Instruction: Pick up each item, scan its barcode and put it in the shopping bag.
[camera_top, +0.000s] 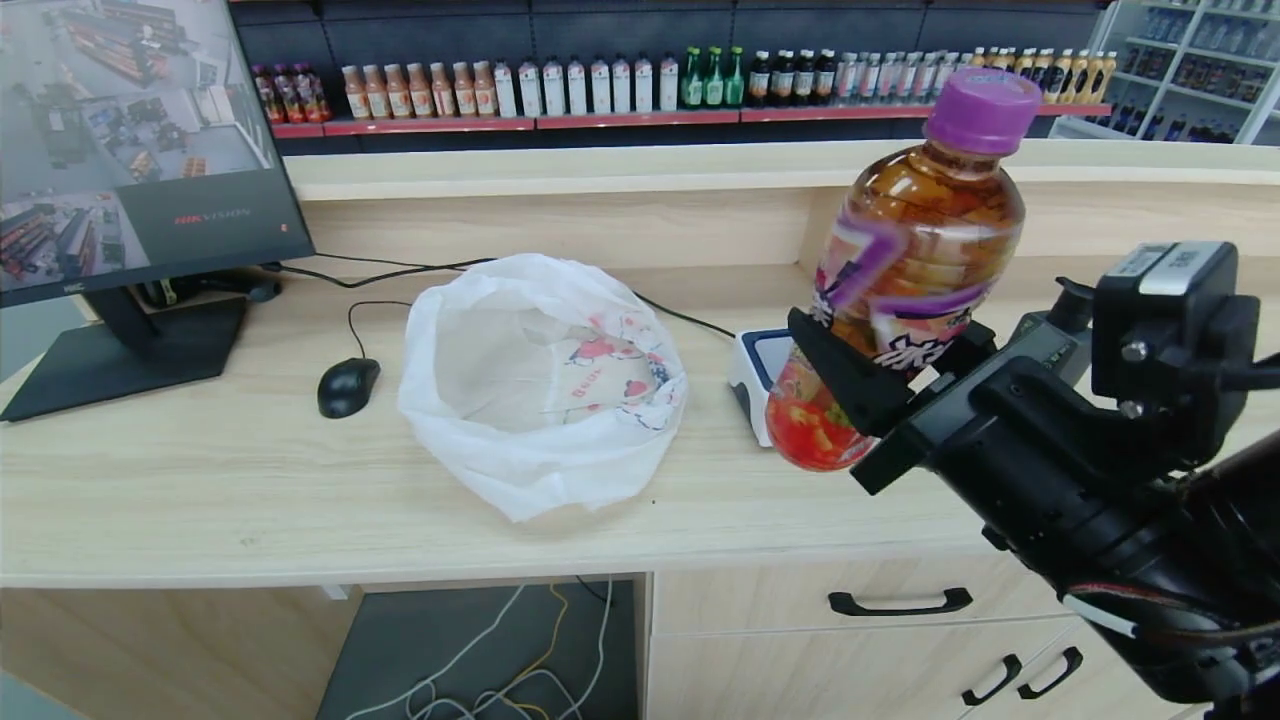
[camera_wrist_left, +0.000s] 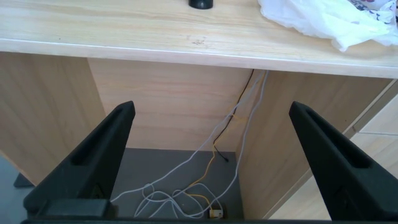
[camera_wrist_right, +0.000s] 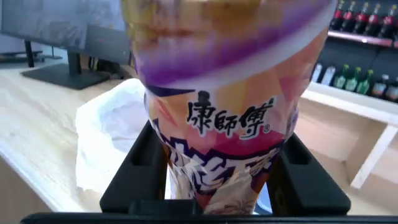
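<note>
1. My right claw (camera_top: 890, 362) is clamped on the bottle (camera_top: 920, 250), one finger on each side of its label, gripping around the lower half.
2. The bottle has a purple cap and amber drink with pieces of fruit inside. It is held up off the worktop (camera_top: 250, 480), leaning a little with the cap up and toward my right.
3. In the head view the bottle's base covers part of the white and blue scanner (camera_top: 755, 365), which sits on the worktop just right of the shopping bag (camera_top: 520, 470). I cannot tell how near the bottle is to the scanner.
4. The shopping bag is white plastic with red print. It sits slumped near the middle of the worktop with its mouth open upward, and the bottle is outside it, to its right.
5. From the right wrist camera, the label fills the space between the black fingers (camera_wrist_right: 134, 168), with the bag behind.
6. My left claw (camera_wrist_left: 210, 118) is just in front of the worktop's front edge, a little above its height, with its fingers wide apart and nothing between them. It faces the recess where cables (camera_wrist_left: 205, 155) hang down.
7. Left of the bag lie a black mouse (camera_top: 347, 386) and a monitor (camera_top: 130, 150) on its stand. Drawers (camera_top: 900, 600) sit under the worktop's right side, and a shelf of bottles (camera_top: 650, 85) runs along the back wall.
</note>
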